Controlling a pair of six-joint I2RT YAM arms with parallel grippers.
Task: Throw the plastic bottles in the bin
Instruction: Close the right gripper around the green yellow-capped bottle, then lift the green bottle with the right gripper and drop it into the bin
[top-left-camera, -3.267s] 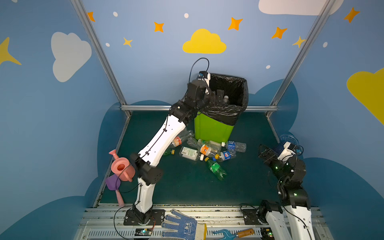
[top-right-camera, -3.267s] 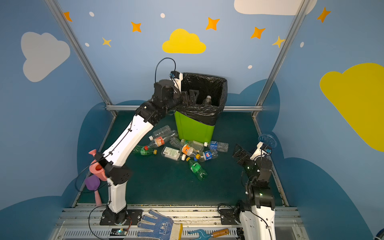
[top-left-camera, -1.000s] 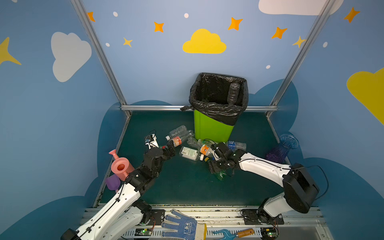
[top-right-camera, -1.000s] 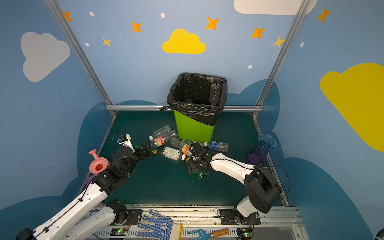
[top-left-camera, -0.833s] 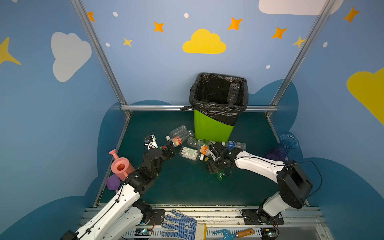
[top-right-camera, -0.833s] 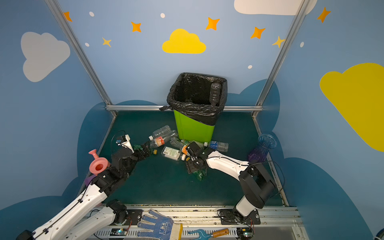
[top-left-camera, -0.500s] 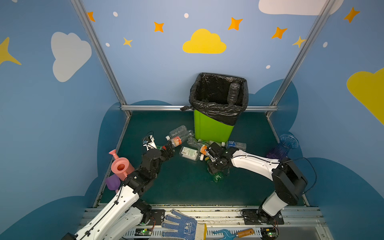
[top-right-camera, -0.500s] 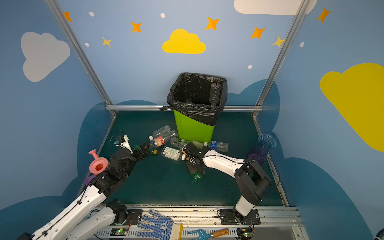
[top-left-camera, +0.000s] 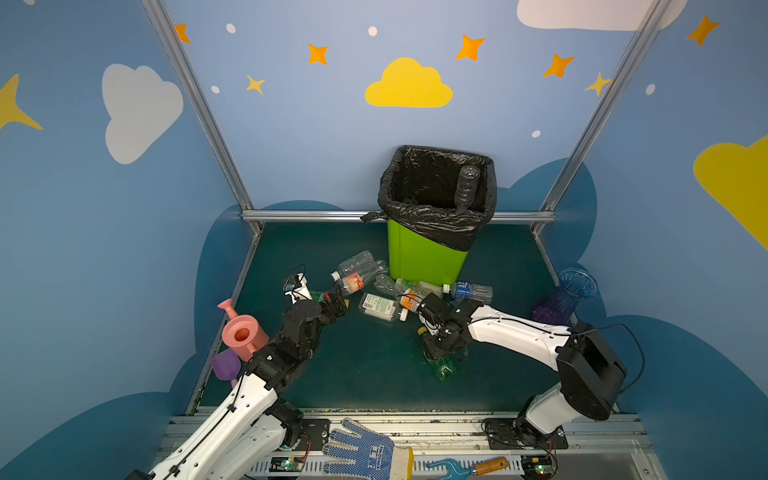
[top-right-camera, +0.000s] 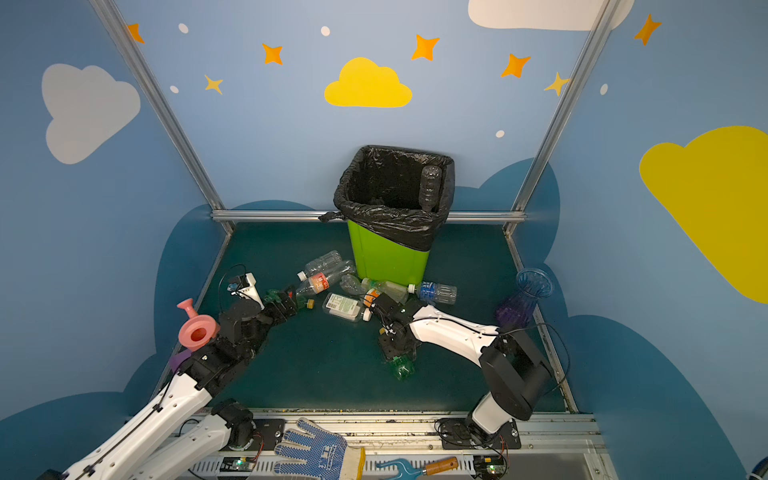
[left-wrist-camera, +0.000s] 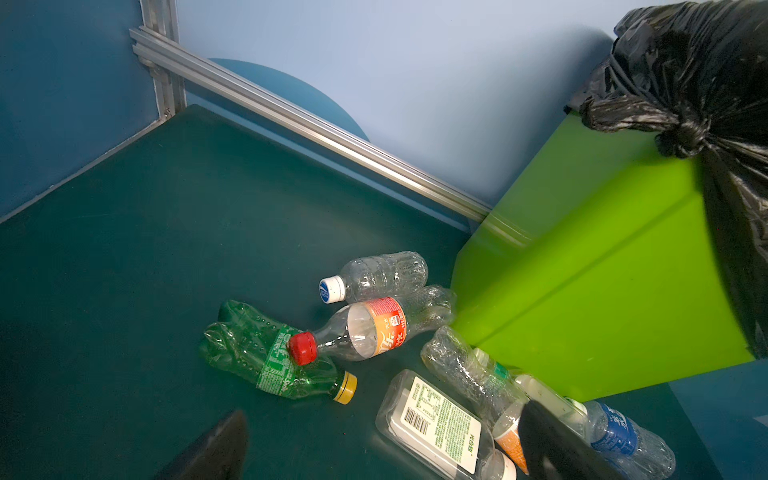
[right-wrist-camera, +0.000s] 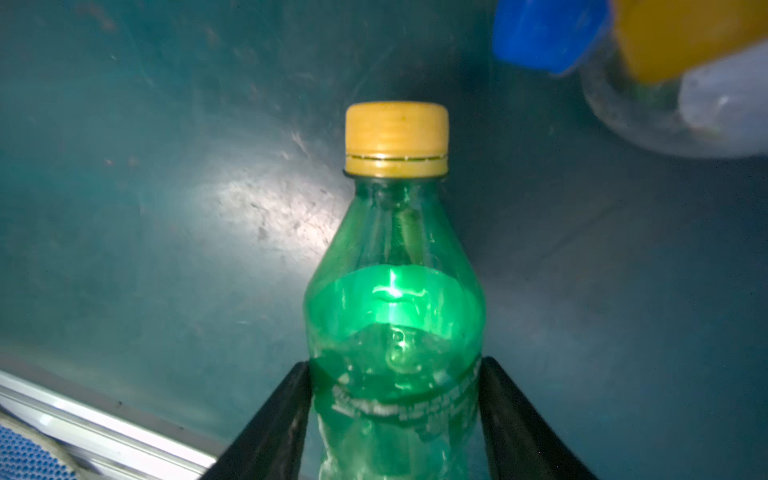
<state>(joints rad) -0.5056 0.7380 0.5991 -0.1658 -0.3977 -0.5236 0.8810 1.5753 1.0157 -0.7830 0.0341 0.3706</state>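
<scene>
My right gripper (right-wrist-camera: 395, 365) is shut on a green bottle (right-wrist-camera: 395, 266) with a yellow cap, its fingers pressed to both sides of the body. In both top views this bottle (top-left-camera: 444, 368) (top-right-camera: 402, 368) sticks out in front of the gripper, low over the mat. My left gripper (left-wrist-camera: 382, 453) is open, just short of a crushed green bottle (left-wrist-camera: 266, 353). Several other plastic bottles (top-left-camera: 376, 305) lie in a pile before the lime-green bin (top-left-camera: 424, 257) (top-right-camera: 386, 257). One clear bottle (top-left-camera: 465, 187) leans inside the bin's black bag.
A pink watering can (top-left-camera: 243, 332) and a purple scoop (top-left-camera: 226, 365) sit beside my left arm. A blue-purple vase (top-left-camera: 565, 297) stands at the right wall. A blue glove (top-left-camera: 361, 453) and an orange-handled tool (top-left-camera: 469, 467) lie on the front rail.
My right gripper has closed on the green bottle and drawn it toward the front of the mat. The left arm has barely moved and stays open.
</scene>
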